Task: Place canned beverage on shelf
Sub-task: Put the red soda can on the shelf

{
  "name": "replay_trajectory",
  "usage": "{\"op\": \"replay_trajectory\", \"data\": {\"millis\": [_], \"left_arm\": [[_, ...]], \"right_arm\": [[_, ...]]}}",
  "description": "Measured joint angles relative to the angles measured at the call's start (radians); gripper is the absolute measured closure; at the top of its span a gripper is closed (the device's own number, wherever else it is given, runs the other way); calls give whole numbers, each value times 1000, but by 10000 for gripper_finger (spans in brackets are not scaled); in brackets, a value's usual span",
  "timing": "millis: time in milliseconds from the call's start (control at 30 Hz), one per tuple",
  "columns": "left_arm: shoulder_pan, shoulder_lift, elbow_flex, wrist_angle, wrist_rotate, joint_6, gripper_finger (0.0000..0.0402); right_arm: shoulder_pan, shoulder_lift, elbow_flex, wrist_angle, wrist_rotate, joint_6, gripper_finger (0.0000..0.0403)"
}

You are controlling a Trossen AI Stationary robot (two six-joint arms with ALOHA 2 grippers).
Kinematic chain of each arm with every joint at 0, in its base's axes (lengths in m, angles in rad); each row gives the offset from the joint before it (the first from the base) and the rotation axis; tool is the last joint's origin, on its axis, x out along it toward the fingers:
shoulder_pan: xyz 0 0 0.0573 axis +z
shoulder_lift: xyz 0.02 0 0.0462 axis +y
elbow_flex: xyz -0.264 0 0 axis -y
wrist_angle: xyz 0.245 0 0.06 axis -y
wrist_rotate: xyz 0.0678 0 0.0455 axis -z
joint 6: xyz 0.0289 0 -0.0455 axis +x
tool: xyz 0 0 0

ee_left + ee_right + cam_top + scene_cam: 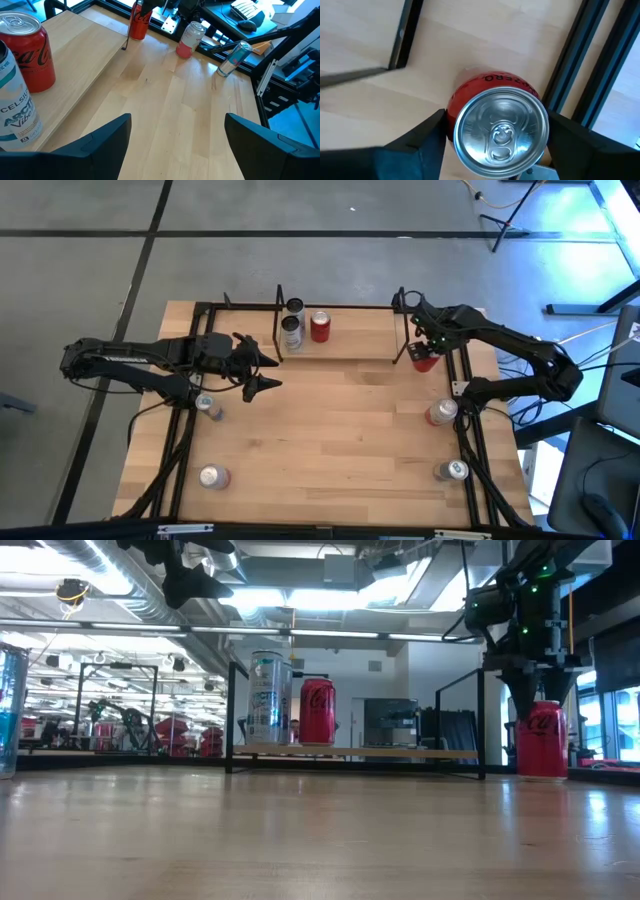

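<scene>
The shelf (pixel 350 348) stands at the table's far middle, a light wood board between thin black uprights. At its left end stand two silver cans (pixel 292 330) and a red can (pixel 320 327). Another red can (pixel 424 361) stands on the table just right of the shelf's right upright (pixel 482 720). My right gripper (pixel 425 352) is above this can and closing on its top; it also shows in the low view (pixel 541 700). My left gripper (pixel 266 372) is open and empty, held above the table near the shelf's left end, and its wrist view (pixel 177 145) shows the wide gap. My right gripper is closing on the red can at its upper wall just under the rim (pixel 451 117), the can between the two fingers (pixel 427 137). The fingers come from above, pointing down. The can is upright, its bottom (pixel 541 772) at table level beside the shelf.
Loose cans lie or stand by the side rails: two at the right (pixel 440 412) (pixel 452 470) and two at the left (pixel 208 405) (pixel 213 476). Long black rails (pixel 470 450) run along both table sides. Bare wood lies in front of the shelf (pixel 340 430).
</scene>
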Motion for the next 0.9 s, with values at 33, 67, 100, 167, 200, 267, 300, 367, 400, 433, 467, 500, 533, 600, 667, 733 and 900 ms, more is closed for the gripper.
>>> {"op": "replay_trajectory", "data": {"millis": [33,67,100,167,200,267,300,367,400,433,467,500,533,600,667,733,900], "left_arm": [[0,0,0,0,0,0,94],[0,0,0,0,0,0,94],[0,0,0,0,0,0,94],[0,0,0,0,0,0,94],[0,0,0,0,0,0,94],[0,0,0,0,0,0,94],[0,0,0,0,0,1,94],[0,0,0,2,0,0,94],[0,0,0,6,-2,1,94],[0,0,0,13,-4,0,94],[0,0,0,19,-4,1,94],[0,0,0,25,-4,1,94],[0,0,0,30,-5,1,94],[0,0,0,34,-5,1,94],[0,0,0,34,-5,1,94],[0,0,0,33,-5,1,94],[0,0,0,33,-5,0,94]], "right_arm": [[0,-6,0,-10,-2,-3,148],[0,-13,-1,-18,-4,-4,152],[0,-20,0,-28,-13,-4,154],[0,-32,18,-57,-41,-4,153],[0,-40,32,-72,-52,-4,152],[1,-57,61,-99,-70,-6,148],[1,-64,75,-112,-86,-11,148],[3,-78,103,-133,-125,-21,149],[11,-83,118,-144,-145,-24,151],[23,-86,132,-156,-157,-26,151],[37,-88,145,-173,-164,-27,151],[53,-88,158,-193,-172,-28,151],[70,-89,170,-209,-184,-30,150],[113,-90,196,-219,-220,-34,148],[161,-90,221,-205,-251,-33,149],[216,-84,248,-188,-266,-19,150],[351,-39,346,-103,-237,39,152]]}}
